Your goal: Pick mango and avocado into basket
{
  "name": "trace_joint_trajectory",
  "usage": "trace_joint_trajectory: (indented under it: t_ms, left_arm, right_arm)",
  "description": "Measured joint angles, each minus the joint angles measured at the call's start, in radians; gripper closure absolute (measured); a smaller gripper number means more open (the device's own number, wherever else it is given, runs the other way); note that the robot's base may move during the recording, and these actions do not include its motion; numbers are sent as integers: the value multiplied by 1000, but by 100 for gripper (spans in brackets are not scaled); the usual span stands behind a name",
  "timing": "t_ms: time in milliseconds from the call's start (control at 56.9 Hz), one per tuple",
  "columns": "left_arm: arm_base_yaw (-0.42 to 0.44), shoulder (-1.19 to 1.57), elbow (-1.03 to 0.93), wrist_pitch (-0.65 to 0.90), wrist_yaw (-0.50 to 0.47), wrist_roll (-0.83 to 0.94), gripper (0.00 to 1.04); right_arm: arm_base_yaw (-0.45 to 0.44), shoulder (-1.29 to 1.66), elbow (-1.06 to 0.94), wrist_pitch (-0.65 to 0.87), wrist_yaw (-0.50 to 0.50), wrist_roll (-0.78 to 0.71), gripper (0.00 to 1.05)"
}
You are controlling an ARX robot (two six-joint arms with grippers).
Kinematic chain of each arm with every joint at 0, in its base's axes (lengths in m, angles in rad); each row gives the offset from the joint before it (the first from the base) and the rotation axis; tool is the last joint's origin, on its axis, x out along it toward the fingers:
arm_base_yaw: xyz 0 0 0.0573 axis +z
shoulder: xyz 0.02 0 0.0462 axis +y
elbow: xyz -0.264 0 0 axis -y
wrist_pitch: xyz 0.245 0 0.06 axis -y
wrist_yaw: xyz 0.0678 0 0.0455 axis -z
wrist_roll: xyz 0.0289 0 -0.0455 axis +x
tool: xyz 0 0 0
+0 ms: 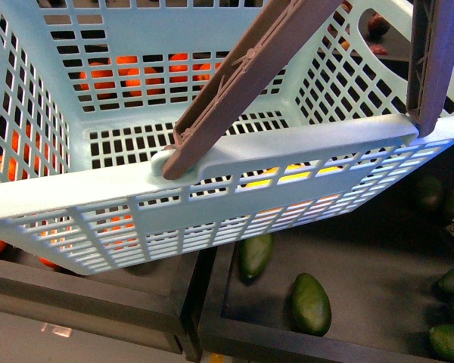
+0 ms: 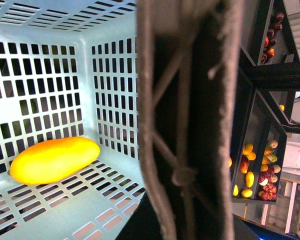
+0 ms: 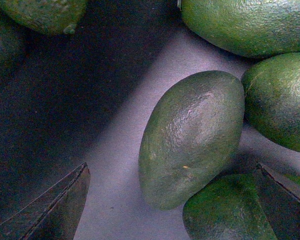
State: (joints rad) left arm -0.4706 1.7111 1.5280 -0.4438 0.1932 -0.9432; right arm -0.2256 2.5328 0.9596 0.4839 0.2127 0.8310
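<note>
One avocado (image 3: 192,137) lies on a grey surface (image 3: 110,165), in the gap between the right gripper's (image 3: 172,170) two dark fingers (image 3: 60,207), which stand wide apart and clear of it. More avocados (image 3: 250,22) crowd close along one side; another sits apart in shadow.

Count log for you: one basket (image 1: 325,142), two handles (image 1: 242,83), one mango (image 2: 55,160). Avocados (image 1: 311,304): you can tally seven in the front view, possibly more cut off at the edge. Oranges (image 1: 132,76) behind the slots: number unreadable.
</note>
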Motion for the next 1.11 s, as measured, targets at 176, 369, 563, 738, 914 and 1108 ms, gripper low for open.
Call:
trace_joint_trajectory:
  t_ms: [176, 369, 563, 738, 914, 1108]
  left_arm:
    - [0, 0, 0, 0, 0, 0, 99]
    - [0, 0, 0, 0, 0, 0, 99]
    - [0, 0, 0, 0, -1, 0, 99]
    - [0, 0, 0, 0, -1, 0, 99]
    - [0, 0, 0, 0, 0, 0, 99]
    - [0, 0, 0, 0, 0, 0, 99]
  right_arm:
    - [0, 30, 29, -17, 4, 9, 8]
    - [-3, 56, 61, -24, 14, 12, 8]
    - [-8, 89, 105, -47, 30, 12, 8]
    - [-8, 109, 139, -72, 39, 16, 8]
    - [-1, 123, 181, -101, 47, 24, 9]
    - [6, 130, 201, -121, 51, 24, 35]
